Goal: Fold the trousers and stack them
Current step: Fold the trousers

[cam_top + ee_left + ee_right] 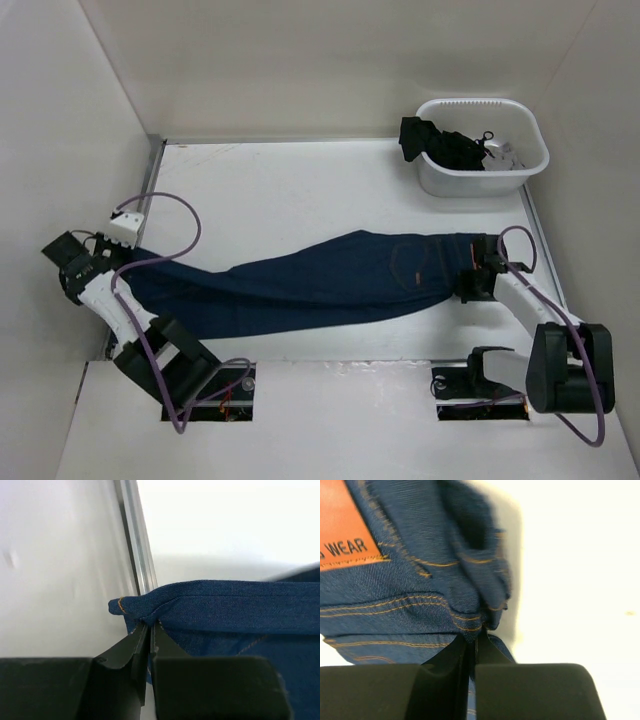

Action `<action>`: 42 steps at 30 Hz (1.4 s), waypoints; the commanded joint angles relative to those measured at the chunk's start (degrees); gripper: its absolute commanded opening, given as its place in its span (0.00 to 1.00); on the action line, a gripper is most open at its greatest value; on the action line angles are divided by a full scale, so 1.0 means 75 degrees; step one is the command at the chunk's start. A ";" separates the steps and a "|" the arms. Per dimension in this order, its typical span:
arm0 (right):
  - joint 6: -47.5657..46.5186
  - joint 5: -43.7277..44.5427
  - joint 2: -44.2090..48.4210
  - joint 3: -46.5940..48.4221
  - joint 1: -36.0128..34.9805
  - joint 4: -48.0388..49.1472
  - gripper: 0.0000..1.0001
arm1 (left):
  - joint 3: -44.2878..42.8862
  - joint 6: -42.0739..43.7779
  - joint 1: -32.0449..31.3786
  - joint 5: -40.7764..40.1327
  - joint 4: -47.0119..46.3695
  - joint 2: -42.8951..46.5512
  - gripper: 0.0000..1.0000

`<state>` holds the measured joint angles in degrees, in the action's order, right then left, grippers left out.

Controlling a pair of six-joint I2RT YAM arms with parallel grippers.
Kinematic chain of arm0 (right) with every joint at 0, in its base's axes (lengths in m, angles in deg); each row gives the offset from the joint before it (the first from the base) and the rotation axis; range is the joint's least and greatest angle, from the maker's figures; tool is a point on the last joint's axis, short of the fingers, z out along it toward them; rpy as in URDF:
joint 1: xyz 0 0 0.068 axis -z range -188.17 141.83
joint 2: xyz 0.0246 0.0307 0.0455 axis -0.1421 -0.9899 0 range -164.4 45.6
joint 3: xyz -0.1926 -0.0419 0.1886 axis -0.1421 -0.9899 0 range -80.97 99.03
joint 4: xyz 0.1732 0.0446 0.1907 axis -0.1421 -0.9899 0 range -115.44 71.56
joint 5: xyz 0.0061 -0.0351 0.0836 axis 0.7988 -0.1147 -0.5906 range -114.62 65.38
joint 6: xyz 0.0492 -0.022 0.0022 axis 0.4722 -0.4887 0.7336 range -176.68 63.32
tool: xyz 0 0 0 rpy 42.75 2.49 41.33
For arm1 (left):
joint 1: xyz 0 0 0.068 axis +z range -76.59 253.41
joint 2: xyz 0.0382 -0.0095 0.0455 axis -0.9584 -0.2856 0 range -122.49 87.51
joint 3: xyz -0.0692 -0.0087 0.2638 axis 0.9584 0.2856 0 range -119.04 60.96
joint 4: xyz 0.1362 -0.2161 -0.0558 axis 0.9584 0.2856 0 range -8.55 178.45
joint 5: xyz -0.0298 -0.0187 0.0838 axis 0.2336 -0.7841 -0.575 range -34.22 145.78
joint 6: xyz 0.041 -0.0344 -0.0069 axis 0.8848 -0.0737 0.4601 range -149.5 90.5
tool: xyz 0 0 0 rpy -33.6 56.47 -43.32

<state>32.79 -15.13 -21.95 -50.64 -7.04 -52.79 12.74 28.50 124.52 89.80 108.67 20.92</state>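
The dark navy trousers [320,282] lie stretched across the table, folded lengthwise, legs to the left and waistband to the right. My left gripper [118,262] is shut on the leg hem [150,607] at the far left, near the wall. My right gripper [478,268] is shut on the waistband [470,615] at the right end, next to the tan patch [345,530]. Orange stitching shows in both wrist views.
A white basket [470,182] stands at the back right with a black garment [445,145] hanging over its rim. A metal wall rail [137,555] runs close to my left gripper. White walls bound the table on the left and back.
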 commanded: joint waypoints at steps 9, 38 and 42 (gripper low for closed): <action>0.1265 0.1018 -0.0626 0.0280 0.1343 0.2165 0.00 | -0.2660 -0.2049 -0.3432 -0.1114 -0.3079 -0.2662 0.00; -0.0339 0.0269 0.0382 -0.0340 0.3184 0.2892 0.20 | 0.0722 0.1979 -0.2555 -0.0375 0.1382 0.2290 0.03; -0.0352 0.0129 0.0276 -0.0516 0.3161 0.3149 0.28 | 0.0946 0.3011 -0.2555 -0.0680 0.3222 0.2901 0.40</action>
<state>31.76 -14.08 -19.43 -55.54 16.23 -32.92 18.94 42.53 105.05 84.34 120.78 40.53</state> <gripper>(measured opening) 0.270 0.356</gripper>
